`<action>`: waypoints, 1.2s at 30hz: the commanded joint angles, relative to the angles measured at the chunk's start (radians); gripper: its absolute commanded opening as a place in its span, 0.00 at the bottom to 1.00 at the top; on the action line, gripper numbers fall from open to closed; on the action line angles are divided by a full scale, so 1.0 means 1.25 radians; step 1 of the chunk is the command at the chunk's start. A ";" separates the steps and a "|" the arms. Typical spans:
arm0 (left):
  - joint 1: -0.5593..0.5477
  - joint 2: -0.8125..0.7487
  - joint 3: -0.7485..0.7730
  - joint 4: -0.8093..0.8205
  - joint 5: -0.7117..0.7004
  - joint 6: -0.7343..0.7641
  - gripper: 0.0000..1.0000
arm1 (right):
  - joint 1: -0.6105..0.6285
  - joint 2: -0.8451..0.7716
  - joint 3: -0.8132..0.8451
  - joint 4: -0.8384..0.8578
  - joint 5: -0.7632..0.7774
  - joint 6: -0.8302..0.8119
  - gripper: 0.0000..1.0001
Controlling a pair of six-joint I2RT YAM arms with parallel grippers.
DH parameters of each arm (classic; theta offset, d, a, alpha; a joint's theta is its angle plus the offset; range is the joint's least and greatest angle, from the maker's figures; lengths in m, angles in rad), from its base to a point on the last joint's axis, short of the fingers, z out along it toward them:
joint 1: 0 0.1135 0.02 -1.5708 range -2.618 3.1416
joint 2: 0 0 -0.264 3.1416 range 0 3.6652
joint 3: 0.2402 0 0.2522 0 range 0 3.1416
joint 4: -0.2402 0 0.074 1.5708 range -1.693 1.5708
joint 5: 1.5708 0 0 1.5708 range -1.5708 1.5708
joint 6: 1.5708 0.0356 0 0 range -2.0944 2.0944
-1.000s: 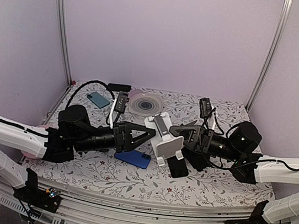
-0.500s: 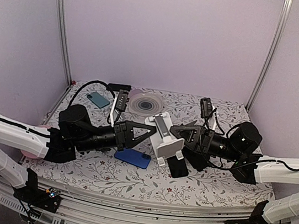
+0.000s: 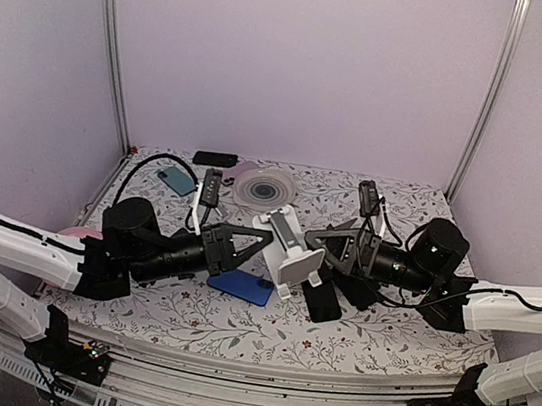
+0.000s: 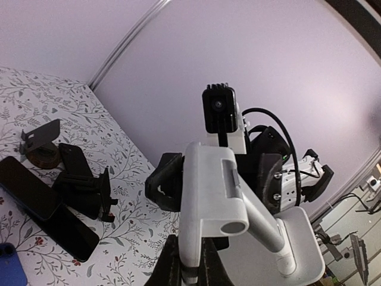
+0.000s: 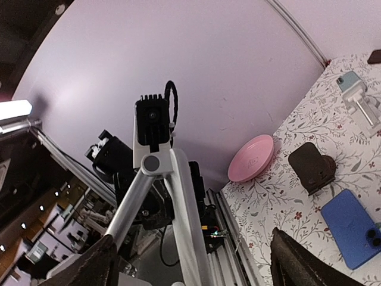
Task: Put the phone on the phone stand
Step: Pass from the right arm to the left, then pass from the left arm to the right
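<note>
Top view: your left gripper [image 3: 264, 234] is clamped on the white phone stand [image 3: 296, 257], tilted, mid-bench [image 3: 373, 341]; right gripper [image 3: 316, 254] gapes just beside it; blue phone [image 3: 239, 286] lies flat toward the near edge
Left wrist: fingers pinch the stand's plate
Right wrist: jaws wide apart, stand ahead

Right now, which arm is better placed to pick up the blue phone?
Right, probably. The right claw is open and empty, while the left claw is shut on the stand. The blue phone lies flat on the table, just below both claws.
</note>
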 commanded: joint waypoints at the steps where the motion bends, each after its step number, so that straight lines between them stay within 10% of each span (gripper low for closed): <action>1: -0.011 -0.051 -0.016 -0.069 -0.121 -0.034 0.00 | 0.004 -0.050 0.025 -0.098 0.072 -0.043 0.99; 17: 0.008 -0.028 0.038 -0.337 -0.231 -0.140 0.00 | 0.083 -0.155 0.100 -0.364 0.359 -0.240 0.99; 36: 0.105 -0.013 0.023 -0.341 -0.102 -0.217 0.00 | 0.270 0.037 0.295 -0.587 0.567 -0.442 0.99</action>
